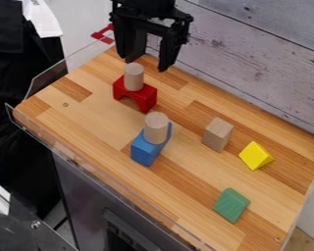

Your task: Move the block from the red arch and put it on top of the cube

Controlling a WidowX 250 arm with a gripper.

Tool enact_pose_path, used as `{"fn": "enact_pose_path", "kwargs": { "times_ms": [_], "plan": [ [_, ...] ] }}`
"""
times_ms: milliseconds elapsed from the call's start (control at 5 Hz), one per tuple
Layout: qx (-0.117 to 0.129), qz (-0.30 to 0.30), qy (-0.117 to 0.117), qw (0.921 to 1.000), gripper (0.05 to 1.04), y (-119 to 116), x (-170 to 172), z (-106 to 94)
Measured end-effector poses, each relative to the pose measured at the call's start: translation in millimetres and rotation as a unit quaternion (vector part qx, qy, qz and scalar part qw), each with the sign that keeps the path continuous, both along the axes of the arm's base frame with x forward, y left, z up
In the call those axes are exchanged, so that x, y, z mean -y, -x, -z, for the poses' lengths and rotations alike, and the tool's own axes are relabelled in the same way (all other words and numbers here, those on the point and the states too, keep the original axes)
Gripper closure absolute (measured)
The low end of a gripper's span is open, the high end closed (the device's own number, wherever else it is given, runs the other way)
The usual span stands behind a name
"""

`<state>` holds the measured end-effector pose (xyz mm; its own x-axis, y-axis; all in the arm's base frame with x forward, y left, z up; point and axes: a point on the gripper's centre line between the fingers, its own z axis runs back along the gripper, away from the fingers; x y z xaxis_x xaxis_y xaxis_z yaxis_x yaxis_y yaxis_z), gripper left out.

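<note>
Closing our gripper [144, 64], whose fingers hang wide apart near the round wooden block [134, 77] standing upright on the red arch [144, 96], we could topple that block if one finger struck it first, or spill it off the wooden cube [217, 134] by releasing it tilted.

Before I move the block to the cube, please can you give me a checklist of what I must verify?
1. Pincer open: ok, its fingers are apart.
2. Block on top of the red arch: ok, it stands upright.
3. Pincer lined up over the block: cannot tell, one view does not settle the depth.
4. Block gripped: not ok, it rests on the arch with no finger closed on it.
5. Top of the cube free to receive it: ok, nothing lies there.
</note>
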<state>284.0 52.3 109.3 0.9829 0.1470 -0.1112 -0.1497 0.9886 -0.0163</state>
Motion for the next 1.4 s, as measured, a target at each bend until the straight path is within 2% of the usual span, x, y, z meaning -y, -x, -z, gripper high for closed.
{"fn": "enact_pose_path", "kwargs": {
  "times_ms": [200,400,600,1000,1400],
  "plan": [
    [-0.004,0.0,0.006,1.0,0.085,-2,-9,4.7],
    [-0.011,-0.001,0.013,0.9999,0.085,-6,-20,18.9],
    [-0.032,-0.006,0.03,0.999,0.085,-12,-30,31.5],
    [-0.034,-0.014,0.045,0.9983,0.085,-18,-38,36.9],
    [-0.05,-0.017,0.052,0.9972,0.085,-18,-39,47.9]
  ]
}}
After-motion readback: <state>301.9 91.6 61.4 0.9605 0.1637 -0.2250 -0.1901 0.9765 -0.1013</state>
